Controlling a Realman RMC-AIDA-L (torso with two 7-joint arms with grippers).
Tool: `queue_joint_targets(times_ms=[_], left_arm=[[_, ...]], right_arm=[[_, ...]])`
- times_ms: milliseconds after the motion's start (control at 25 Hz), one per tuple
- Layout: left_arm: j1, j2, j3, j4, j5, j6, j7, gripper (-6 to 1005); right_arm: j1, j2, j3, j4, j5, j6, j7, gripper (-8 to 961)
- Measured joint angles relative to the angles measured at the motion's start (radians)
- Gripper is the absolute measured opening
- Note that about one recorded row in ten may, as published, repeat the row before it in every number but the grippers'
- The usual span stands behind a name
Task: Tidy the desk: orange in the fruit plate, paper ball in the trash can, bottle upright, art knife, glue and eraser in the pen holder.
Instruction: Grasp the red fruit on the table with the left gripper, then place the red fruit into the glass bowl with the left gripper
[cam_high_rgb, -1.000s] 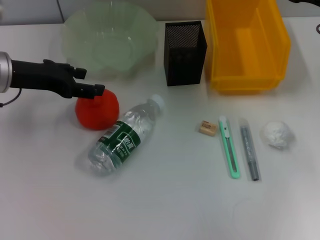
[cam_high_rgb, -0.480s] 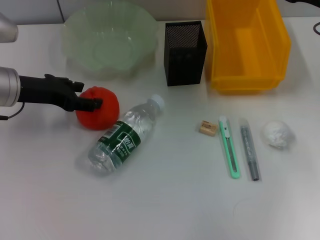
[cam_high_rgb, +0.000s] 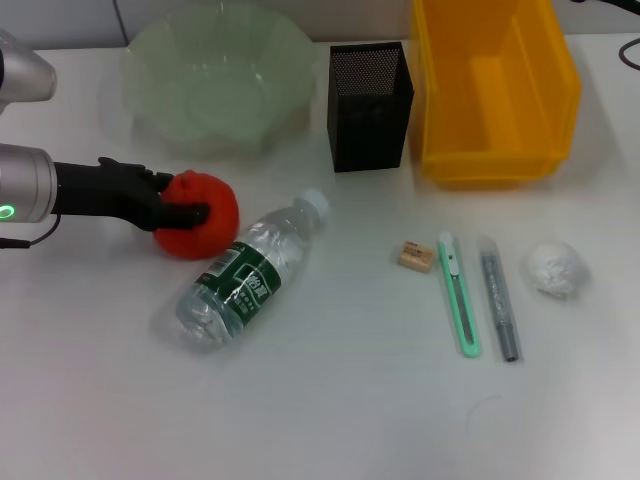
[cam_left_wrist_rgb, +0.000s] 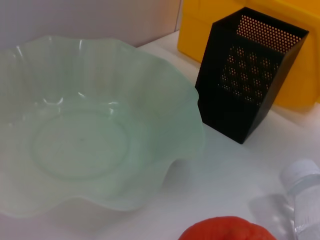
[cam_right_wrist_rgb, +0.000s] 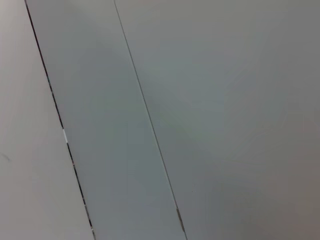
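At the far left of the head view, we are reaching our left gripper (cam_high_rgb: 185, 200) in low over the white worktop (cam_high_rgb: 320, 410), and its dark jaws are sitting either side of the orange (cam_high_rgb: 198, 216), touching its skin; whether they are already squeezing it we cannot tell for sure, though they are lying close against it. The orange is resting on the worktop, just in front of the fruit plate (cam_high_rgb: 150, 60), whose wavy pale green rim is filling much of the left wrist view (cam_left_wrist_rgb: 190, 120). Just right of the orange, the bottle (cam_high_rgb: 250, 272) is lying on its side, cap pointing toward the pen holder (cam_high_rgb: 370, 105). The black mesh holder is standing upright beside the yellow trash can (cam_high_rgb: 495, 150). Further right, nearer us, the eraser (cam_high_rgb: 414, 256) is lying just beside the art knife (cam_high_rgb: 459, 295), with the glue (cam_high_rgb: 498, 298) lying roughly parallel next to it and the paper ball (cam_high_rgb: 556, 268) beyond that. Our right gripper is only just showing at the head view's top right corner; its wrist camera is facing only a plain grey panelled surface (cam_right_wrist_rgb: 200, 100).
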Motion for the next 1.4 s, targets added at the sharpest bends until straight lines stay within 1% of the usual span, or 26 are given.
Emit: queue_joint_targets(times_ms=[120, 200, 560, 680, 720, 760, 800, 840, 960, 1040, 1160, 1200, 1240, 1320, 1360, 1400], left_arm=[[-0.001, 0.0, 0.01, 0.0, 0.003, -0.004, 0.0, 621], [-0.004, -0.005, 0.016, 0.0, 0.011, -0.016, 0.0, 527], [0.002, -0.007, 0.007, 0.006, -0.004, -0.013, 0.006, 403], [0.015, 0.006, -0.007, 0.011, -0.071, 0.008, 0.017, 368], [0.015, 0.006, -0.007, 0.011, -0.071, 0.008, 0.017, 359], [0.017, 0.012, -0.009, 0.012, -0.094, 0.017, 0.02, 351], [0.02, 0.025, -0.01, 0.017, -0.132, 0.035, 0.024, 343], [0.02, 0.025, -0.01, 0.017, -0.132, 0.035, 0.024, 334], [0.025, 0.041, -0.025, 0.042, -0.183, 0.068, 0.025, 294], [0.027, 0.045, -0.051, 0.076, -0.222, 0.085, 0.034, 262], [0.022, 0.044, -0.066, 0.081, -0.252, 0.081, 0.061, 222], [0.009, 0.04, -0.078, 0.069, -0.29, 0.063, 0.1, 214], [0.009, 0.04, -0.078, 0.069, -0.29, 0.063, 0.1, 205], [-0.008, 0.032, -0.086, 0.041, -0.335, 0.022, 0.15, 189], [-0.021, 0.023, -0.088, 0.016, -0.363, -0.024, 0.188, 181], [-0.036, 0.005, -0.089, -0.009, -0.386, -0.088, 0.236, 135]], right_arm=[[-0.002, 0.001, 0.004, 0.0, 0.001, -0.004, 0.003, 824], [-0.009, 0.001, 0.005, 0.0, 0.002, -0.009, 0.01, 824], [-0.02, 0.0, 0.007, 0.0, 0.003, -0.01, 0.01, 824], [-0.027, 0.0, 0.008, 0.0, 0.005, -0.01, 0.006, 824], [-0.03, 0.0, 0.011, 0.0, 0.005, -0.01, 0.005, 824], [-0.033, 0.0, 0.018, 0.0, 0.006, -0.01, 0.003, 824], [-0.04, 0.0, 0.039, 0.0, 0.006, -0.011, -0.002, 824], [-0.04, 0.0, 0.039, 0.0, 0.006, -0.011, -0.002, 824], [-0.056, 0.0, 0.089, 0.0, 0.007, -0.028, -0.009, 824], [-0.069, 0.0, 0.118, 0.0, 0.007, -0.041, -0.009, 824], [-0.089, 0.0, 0.147, -0.001, 0.008, -0.05, -0.009, 824], [-0.103, 0.0, 0.159, -0.001, 0.01, -0.057, -0.009, 824], [-0.103, 0.0, 0.159, -0.001, 0.01, -0.057, -0.009, 823], [-0.114, 0.0, 0.165, 0.0, 0.015, -0.061, -0.01, 823], [-0.12, -0.001, 0.169, 0.0, 0.019, -0.063, -0.011, 823], [-0.128, -0.002, 0.172, 0.0, 0.022, -0.067, -0.018, 823]])
